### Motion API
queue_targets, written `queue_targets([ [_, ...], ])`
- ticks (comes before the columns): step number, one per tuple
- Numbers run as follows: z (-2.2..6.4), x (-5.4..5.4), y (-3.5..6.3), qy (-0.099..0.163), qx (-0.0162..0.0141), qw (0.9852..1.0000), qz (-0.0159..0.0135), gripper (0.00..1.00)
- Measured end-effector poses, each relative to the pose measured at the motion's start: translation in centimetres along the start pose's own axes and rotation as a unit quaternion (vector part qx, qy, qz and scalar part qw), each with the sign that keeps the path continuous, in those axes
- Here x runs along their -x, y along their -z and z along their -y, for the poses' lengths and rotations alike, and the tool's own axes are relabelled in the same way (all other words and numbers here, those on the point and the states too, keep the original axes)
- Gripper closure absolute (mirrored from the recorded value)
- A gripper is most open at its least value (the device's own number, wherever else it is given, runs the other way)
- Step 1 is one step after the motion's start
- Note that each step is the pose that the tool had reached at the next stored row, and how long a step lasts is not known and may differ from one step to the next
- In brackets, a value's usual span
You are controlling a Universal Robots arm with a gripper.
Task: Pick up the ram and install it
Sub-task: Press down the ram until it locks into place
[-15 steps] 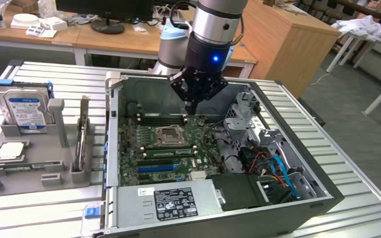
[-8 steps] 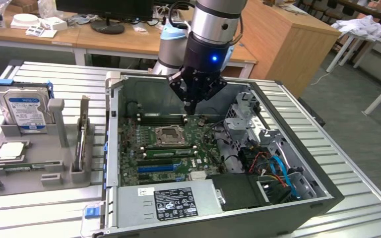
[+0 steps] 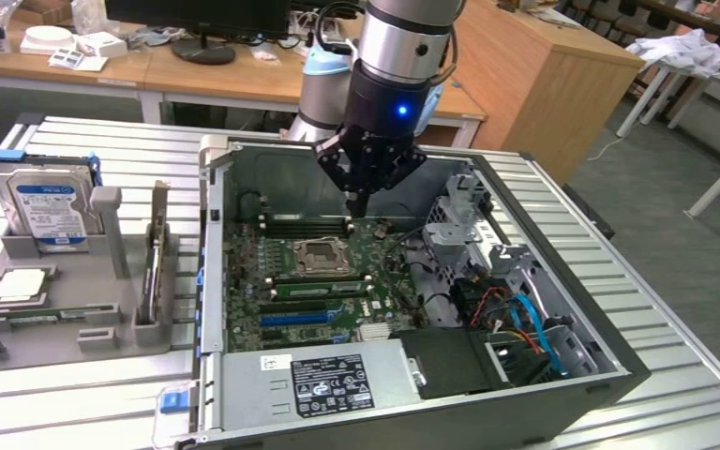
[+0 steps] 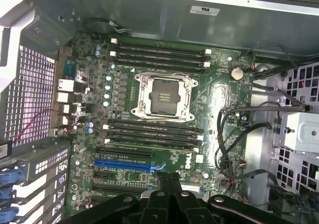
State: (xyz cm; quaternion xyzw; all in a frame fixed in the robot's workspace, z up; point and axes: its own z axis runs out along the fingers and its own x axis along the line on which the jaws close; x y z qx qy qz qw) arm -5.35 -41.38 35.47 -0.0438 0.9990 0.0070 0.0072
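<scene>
**Ram apparently in a lower slot; gripper clenched and empty above the board**

Ram (image 3: pixel 316 288), as far as the exterior view allowed, was a green stick lying along the bank of slots just below the CPU socket (image 3: pixel 319 253), inside the open computer case (image 3: pixel 610 366). Whether it was fully seated could not be told. The gripper (image 3: pixel 355 208) hung over the motherboard (image 3: pixel 385 246) near the upper slots (image 3: pixel 310 223), fingers pressed together and grasping nothing. In the wrist view the closed gripper (image 4: pixel 169 181) pointed down at the board's blue slot (image 4: pixel 127 163).

The main risk, in my judgement, was in lowering the clenched tip: any drift toward the uncovered socket could then bend its contacts, and a sideways move could snag a slot latch. If the stick sat unevenly, a push from above could tilt it and strain the slot instead of clicking it home.
</scene>
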Motion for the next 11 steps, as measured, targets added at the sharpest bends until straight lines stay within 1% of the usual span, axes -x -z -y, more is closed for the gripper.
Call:
queue_targets([
  [11, -0.01, -0.12, 0.00, -0.003, -0.0001, 1.0000, 0.0000, 0.89],
])
